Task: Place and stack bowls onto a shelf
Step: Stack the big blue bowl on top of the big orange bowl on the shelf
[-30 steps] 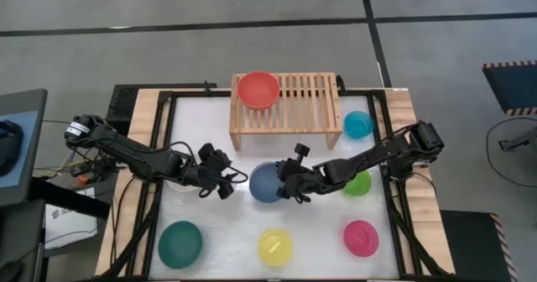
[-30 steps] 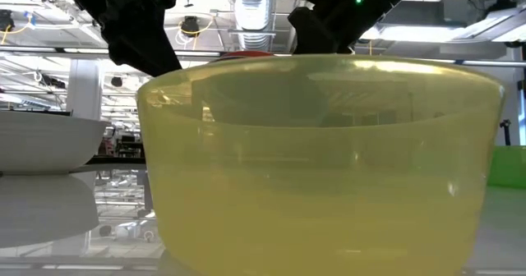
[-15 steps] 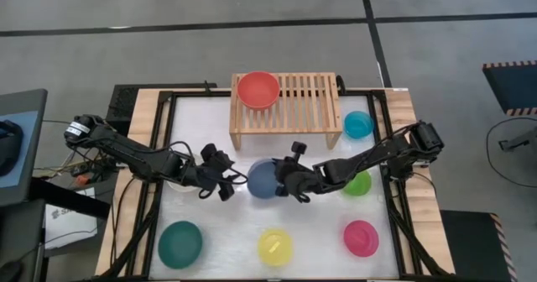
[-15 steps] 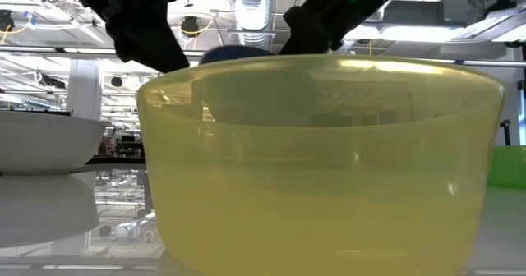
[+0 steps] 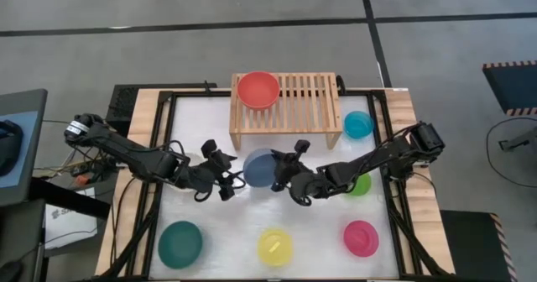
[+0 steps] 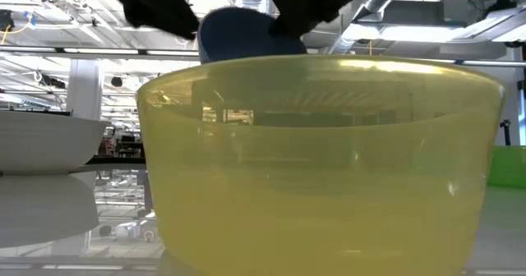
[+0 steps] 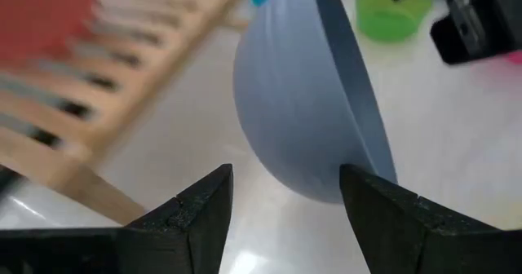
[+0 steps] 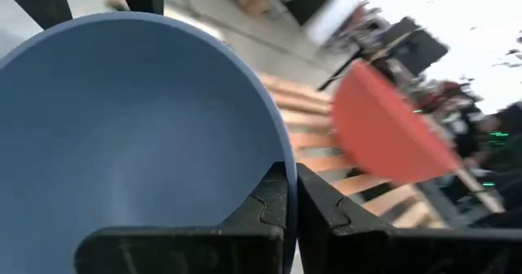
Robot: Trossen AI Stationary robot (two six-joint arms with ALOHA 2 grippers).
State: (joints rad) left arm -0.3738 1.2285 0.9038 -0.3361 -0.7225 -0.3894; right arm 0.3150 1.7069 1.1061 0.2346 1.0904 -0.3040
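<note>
My right gripper [image 5: 283, 174] is shut on a slate blue bowl [image 5: 260, 168], which hangs tilted in mid-table in front of the shelf [image 5: 304, 104]. A red bowl [image 5: 258, 89] sits on the left end of the shelf's slats. My left gripper [image 5: 225, 181] stands open just left of the blue bowl. In its wrist view the bowl's rounded underside [image 7: 294, 119] lies just beyond its two fingers [image 7: 204, 209]. In the low view the blue bowl [image 6: 238, 34] shows above the yellow bowl's rim. My right gripper pinches the blue bowl's rim [image 8: 273, 156] on the side nearest the table's right edge, one finger inside the bowl and one outside. The fingers come nearly level from the right. The bowl is lifted clear of the table and tipped on edge, its opening toward the right arm.
Other bowls rest on the table: cyan [image 5: 358, 124] right of the shelf, lime green [image 5: 361, 184] by the right arm, pink [image 5: 361, 237], yellow [image 5: 275, 247] and teal [image 5: 179, 242] along the near edge. A white bowl [image 6: 41, 140] shows at the low view's left.
My right gripper has risen and rolled with the blue bowl, which has come off the table, tipped onto its edge and shifted a little toward the shelf. My left gripper has risen a little beside it, staying open.
</note>
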